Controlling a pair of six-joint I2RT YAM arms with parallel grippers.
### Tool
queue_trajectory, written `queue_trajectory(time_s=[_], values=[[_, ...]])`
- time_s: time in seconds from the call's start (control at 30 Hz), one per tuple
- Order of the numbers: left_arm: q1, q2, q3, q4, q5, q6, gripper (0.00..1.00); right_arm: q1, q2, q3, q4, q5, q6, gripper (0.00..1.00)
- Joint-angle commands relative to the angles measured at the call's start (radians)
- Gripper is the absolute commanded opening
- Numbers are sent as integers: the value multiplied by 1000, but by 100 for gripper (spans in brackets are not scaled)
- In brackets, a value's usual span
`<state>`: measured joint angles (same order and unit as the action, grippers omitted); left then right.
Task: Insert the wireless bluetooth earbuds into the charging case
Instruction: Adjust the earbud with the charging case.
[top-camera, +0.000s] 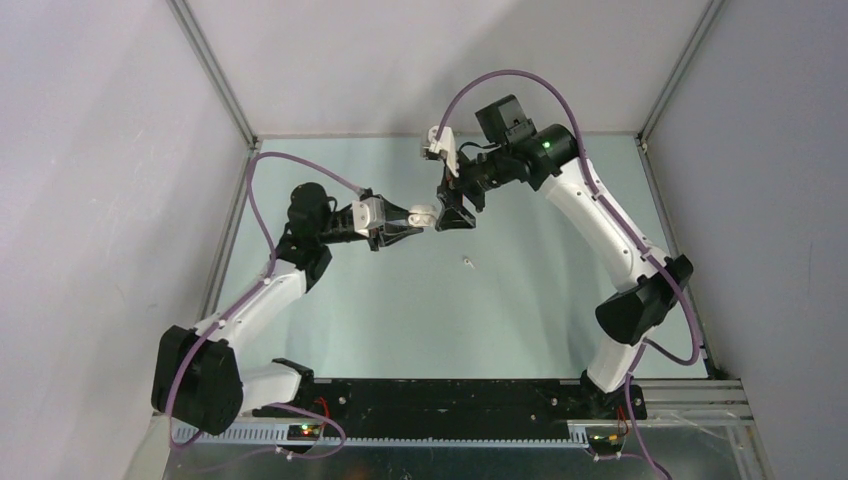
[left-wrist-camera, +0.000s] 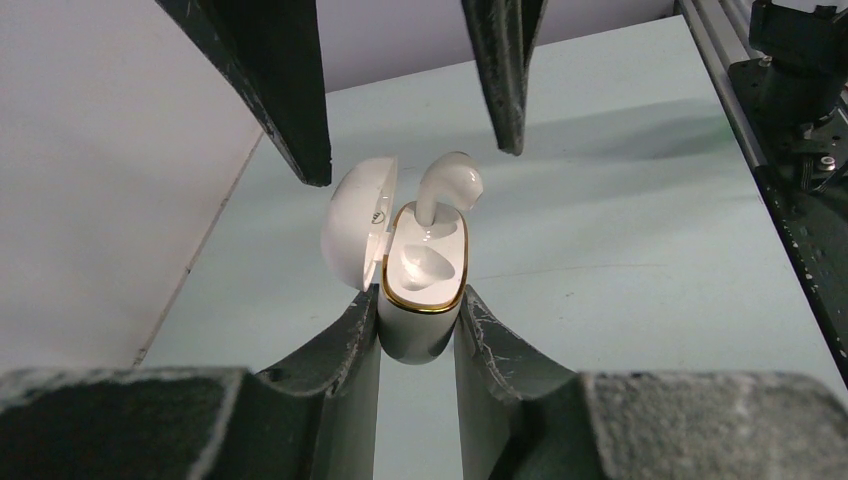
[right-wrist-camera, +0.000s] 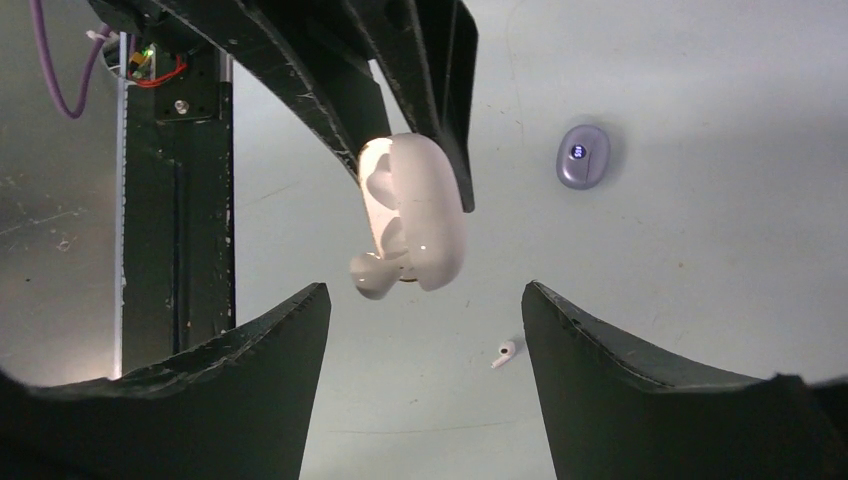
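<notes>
My left gripper (top-camera: 415, 217) is shut on a white charging case (left-wrist-camera: 422, 300) with a gold rim and holds it above the table, lid (left-wrist-camera: 355, 232) open. A white earbud (left-wrist-camera: 448, 185) stands stem-down in the case's far socket, its head sticking out. The near socket is empty. My right gripper (top-camera: 455, 212) is open and empty just beyond the case; its fingers (left-wrist-camera: 292, 90) flank the earbud without touching it. In the right wrist view the case (right-wrist-camera: 425, 210) and earbud (right-wrist-camera: 372, 276) hang between my open fingers. A second white earbud (top-camera: 467, 263) lies on the table. No purple earbuds show.
A closed pale purple case (right-wrist-camera: 583, 156) lies on the table beyond the held case in the right wrist view. The black base rail (right-wrist-camera: 175, 200) runs along the near table edge. Grey walls enclose the table on the left, back and right.
</notes>
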<state>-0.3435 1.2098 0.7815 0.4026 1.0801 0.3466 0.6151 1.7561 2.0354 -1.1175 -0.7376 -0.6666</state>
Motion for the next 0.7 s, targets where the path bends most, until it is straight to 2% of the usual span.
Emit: queue_trajectory(time_s=[0.0,0.67], values=[[6,-32,45,-4,22,42,0,-4,10,33,41,24,26,74],[6,-23,50,-13,24,44,0,9,44,35,124,131,110,72]])
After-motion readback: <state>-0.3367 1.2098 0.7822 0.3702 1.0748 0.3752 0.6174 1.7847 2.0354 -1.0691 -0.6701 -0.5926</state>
